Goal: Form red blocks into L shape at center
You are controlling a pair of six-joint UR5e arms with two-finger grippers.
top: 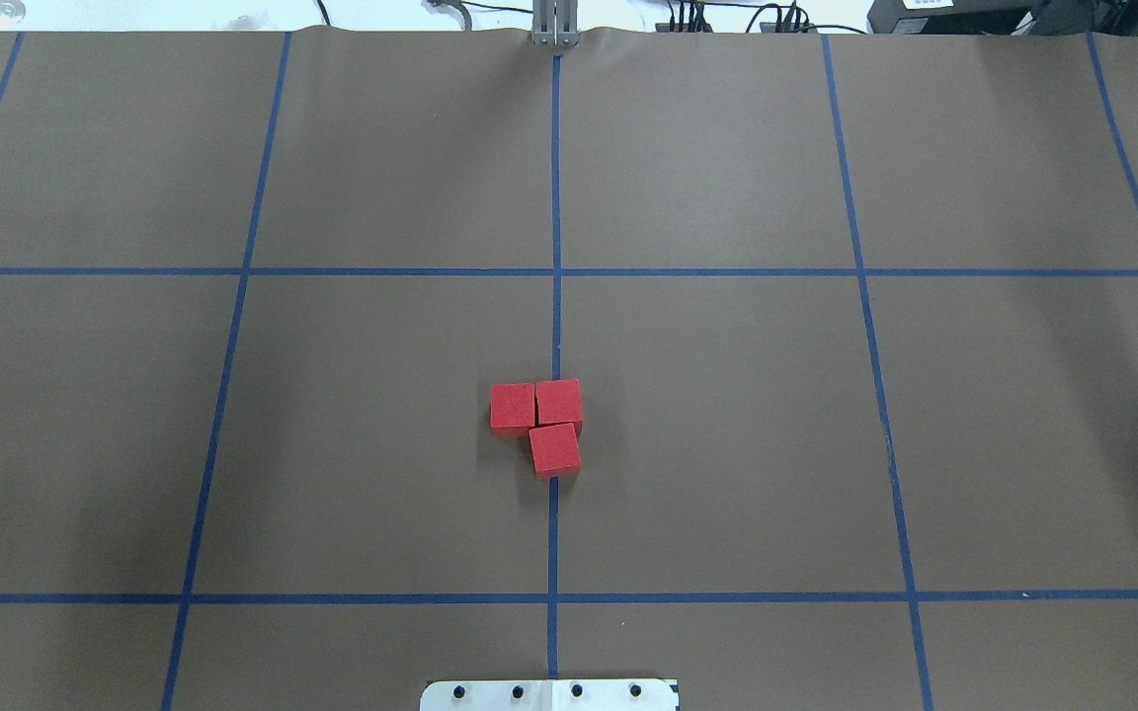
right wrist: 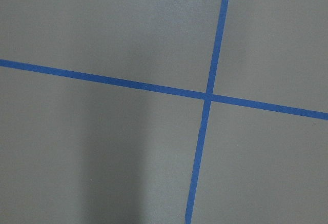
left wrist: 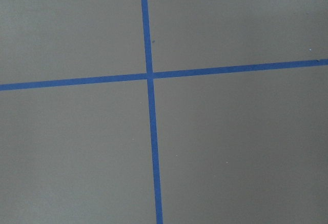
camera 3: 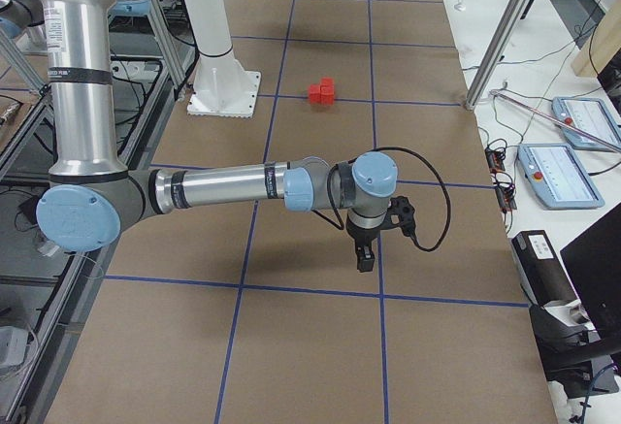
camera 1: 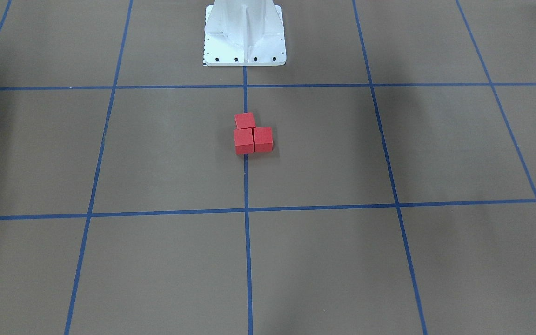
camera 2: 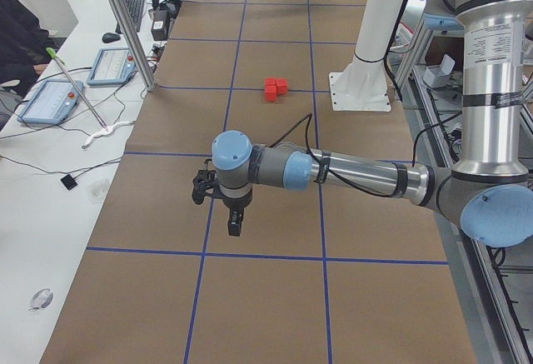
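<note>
Left gripper (camera 2: pixel 236 224): shows only in the left side view. It points down over the brown paper (camera 2: pixel 275 206) and looks small and dark. Can't tell if the fingers are spread or closed.
Right gripper (camera 3: pixel 365 254): shows in the right side view, also pointing down, and its tip at the top edge of the left side view. Finger state can't be read there either.
Both hang near a grid line, well apart from the blocks. The left arm (camera 2: pixel 358 174) and right arm (camera 3: pixel 223 189) are each stretched out low and roughly level.

Counts: 2 arms, 2 grippers, 3 red blocks (top: pixel 541 423), 1 white base plate (camera 1: pixel 244 51), 2 tablets (camera 2: pixel 52 100) on the side bench.

Blocks sit at the center (top: pixel 648 425), packed in an L with faces touching:
- corner block (top: pixel 559 403) is on the middle tape line (top: pixel 555 326)
- side block (top: pixel 513 407) is flush against it on the robot's left, off the line
- near block (top: pixel 555 449) is against the corner block's robot-facing side, on the line and twisted slightly out of square

Hard to see or cut off:
- The tape line is hidden under two of the blocks.
- The base plate is clipped by the bottom edge in the overhead view, and its column is cut by the top edge in the front view.
- Each wrist view gives only paper and one tape crossing (left wrist: pixel 149 75) (right wrist: pixel 208 97).
- In both side views the blocks are a small red cluster, and the seams between them can't be made out.
</note>
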